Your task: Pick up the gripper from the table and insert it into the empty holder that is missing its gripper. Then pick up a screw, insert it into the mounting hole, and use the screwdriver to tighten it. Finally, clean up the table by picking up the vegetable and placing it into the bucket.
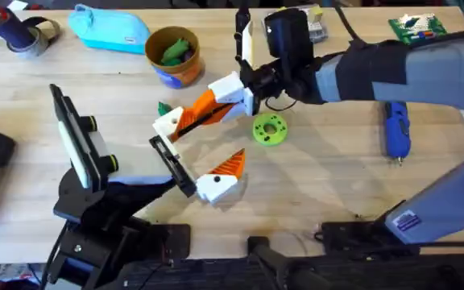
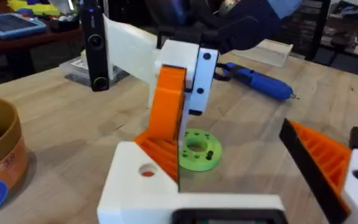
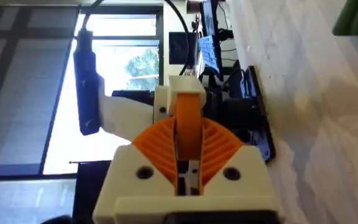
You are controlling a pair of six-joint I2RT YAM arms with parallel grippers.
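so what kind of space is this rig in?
Probably a robotics lab or workshop bench. A light wooden tabletop holds a chunky blue powered screwdriver, a green circuit board sits at the far edge, and desks with monitors stand by a window.

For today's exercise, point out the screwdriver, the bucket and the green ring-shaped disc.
the screwdriver [image 1: 396,129], overhead view, middle of its blue body.
the bucket [image 1: 173,72], overhead view, its outer wall.
the green disc [image 1: 269,130], overhead view, its ring face.
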